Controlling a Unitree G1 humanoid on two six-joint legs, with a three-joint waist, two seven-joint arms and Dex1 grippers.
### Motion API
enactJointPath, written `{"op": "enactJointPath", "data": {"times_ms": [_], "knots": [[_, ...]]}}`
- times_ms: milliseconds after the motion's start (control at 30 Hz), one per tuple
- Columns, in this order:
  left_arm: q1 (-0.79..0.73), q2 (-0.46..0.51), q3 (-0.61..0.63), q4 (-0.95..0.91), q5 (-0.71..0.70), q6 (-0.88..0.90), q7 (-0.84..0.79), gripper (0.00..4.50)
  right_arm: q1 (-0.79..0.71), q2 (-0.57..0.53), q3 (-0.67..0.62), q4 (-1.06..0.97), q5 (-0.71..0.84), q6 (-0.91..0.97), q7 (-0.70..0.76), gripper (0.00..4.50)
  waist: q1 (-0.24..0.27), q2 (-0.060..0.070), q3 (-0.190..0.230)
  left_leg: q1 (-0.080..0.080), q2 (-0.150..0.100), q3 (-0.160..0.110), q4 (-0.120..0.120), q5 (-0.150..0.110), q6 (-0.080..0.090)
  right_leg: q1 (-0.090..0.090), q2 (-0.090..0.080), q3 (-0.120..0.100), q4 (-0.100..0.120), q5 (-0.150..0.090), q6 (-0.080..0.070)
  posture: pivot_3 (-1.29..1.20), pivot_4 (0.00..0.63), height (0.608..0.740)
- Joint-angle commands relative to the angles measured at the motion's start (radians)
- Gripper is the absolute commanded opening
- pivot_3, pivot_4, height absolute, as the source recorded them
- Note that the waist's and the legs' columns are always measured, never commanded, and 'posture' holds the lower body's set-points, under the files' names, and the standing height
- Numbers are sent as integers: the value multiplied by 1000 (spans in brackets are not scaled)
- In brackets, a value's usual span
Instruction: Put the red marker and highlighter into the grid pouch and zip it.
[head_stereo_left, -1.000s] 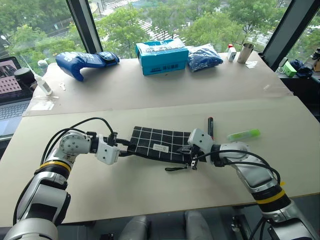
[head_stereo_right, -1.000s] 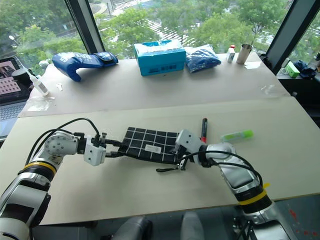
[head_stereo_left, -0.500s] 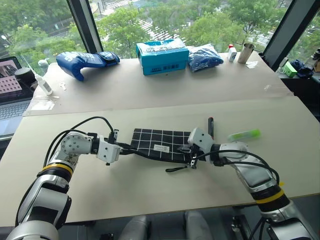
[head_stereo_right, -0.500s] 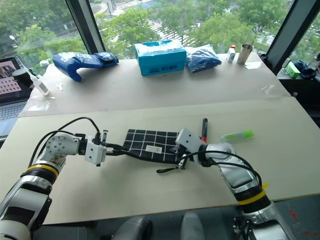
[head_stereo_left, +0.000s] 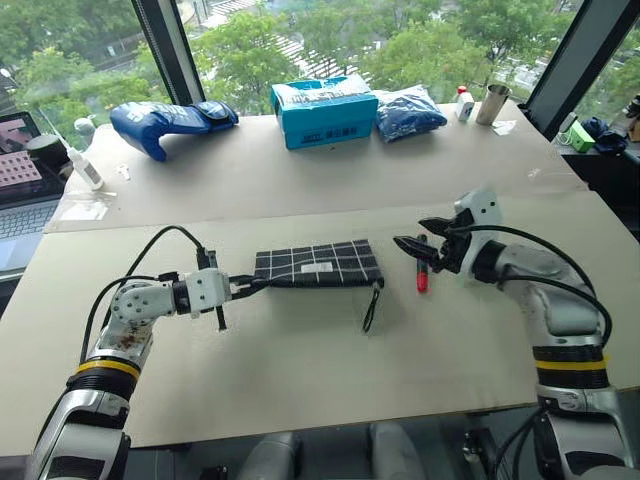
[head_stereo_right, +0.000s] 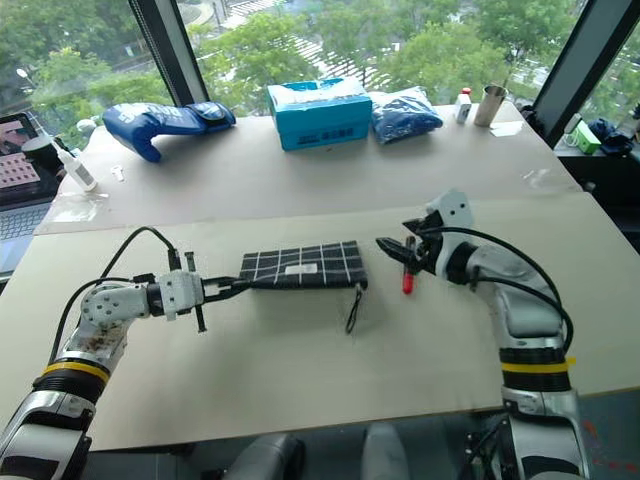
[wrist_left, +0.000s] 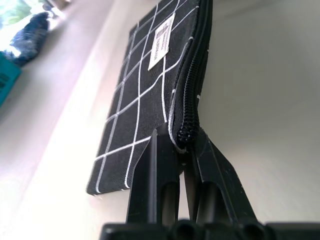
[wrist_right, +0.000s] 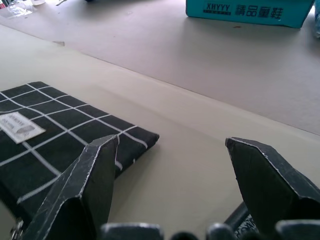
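Black right gripper (head_stereo_left: 421, 243) has let go, jaws now apart above the red marker (head_stereo_left: 421, 277); left gripper (wrist_left: 181, 150) stays clamped on the grid pouch (head_stereo_left: 318, 264).

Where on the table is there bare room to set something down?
Free: the near table strip in front of the grid pouch, and the band between pouch and teal box. Crowded: around the red marker under the right gripper.

You have a flat black woven-cloth pouch with thin white grid lines (head_stereo_left: 318, 264), matt, with a coarse black toothed zip and a small white label, pinched at one corner by your left end effector (wrist_left: 181, 150), whose fingers look like matt black plastic. Beneath it the pale beige bench (head_stereo_left: 300, 370) is smooth with a dull sheen. Just below your right end effector (head_stereo_left: 432, 241) lies a slim black marker with a glossy red plastic end (head_stereo_left: 421, 272).
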Motion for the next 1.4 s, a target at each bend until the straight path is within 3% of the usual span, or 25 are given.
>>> {"op": "enactJointPath", "data": {"times_ms": [33,367,633,767,1067,1400], "knots": [[39,-10,40,-171,-29,156,77,0,22,-26,-36,-104,75,49,20,3865,-2,0,0,0,0,0,0,0,0,0,0,0,0,0,0,0,150,740],[84,-32,42,-270,29,268,154,0,96,10,48,-162,60,59,-37,3865,3,0,0,1,0,2,0,0,0,0,0,0,-1,0,0,0,150,740],[70,-39,54,-263,53,291,196,0,91,0,-82,-134,176,66,-15,3865,5,0,0,1,0,2,0,0,-1,0,0,1,-2,0,-1,0,150,740],[63,-45,56,-264,52,303,205,0,139,-4,-80,-173,226,77,23,3865,5,0,0,1,0,3,0,0,-1,1,0,0,-2,0,-1,0,150,740],[59,-66,61,-282,46,333,220,0,234,43,109,-199,127,3,-10,3865,3,0,0,1,0,3,0,0,-1,0,0,1,-2,0,-1,0,150,740],[47,-69,63,-275,45,337,204,0,102,95,172,7,-34,-138,-74,3865,4,0,0,2,0,5,0,1,-1,0,0,0,-2,1,-1,0,150,740]]}}
